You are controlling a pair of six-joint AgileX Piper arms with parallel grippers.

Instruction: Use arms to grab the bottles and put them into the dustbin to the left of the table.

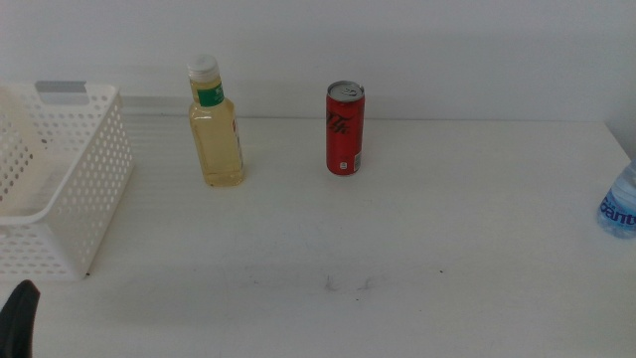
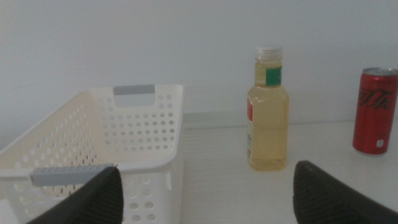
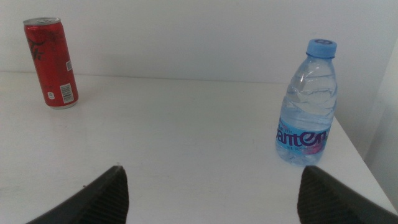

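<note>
Bottle (image 1: 216, 124) and can (image 1: 345, 129) upright beside dustbin (image 1: 70, 189), water bottle (image 1: 620, 204) apart (both end effectors (image 2: 205, 196) (image 3: 211, 196) spread, empty)

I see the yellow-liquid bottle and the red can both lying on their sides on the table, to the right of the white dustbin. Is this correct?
Not quite. The yellow-liquid bottle and the red can both stand upright, not on their sides, as the middle view shows. The rest holds: they are on the table, to the right of the white dustbin.
</note>
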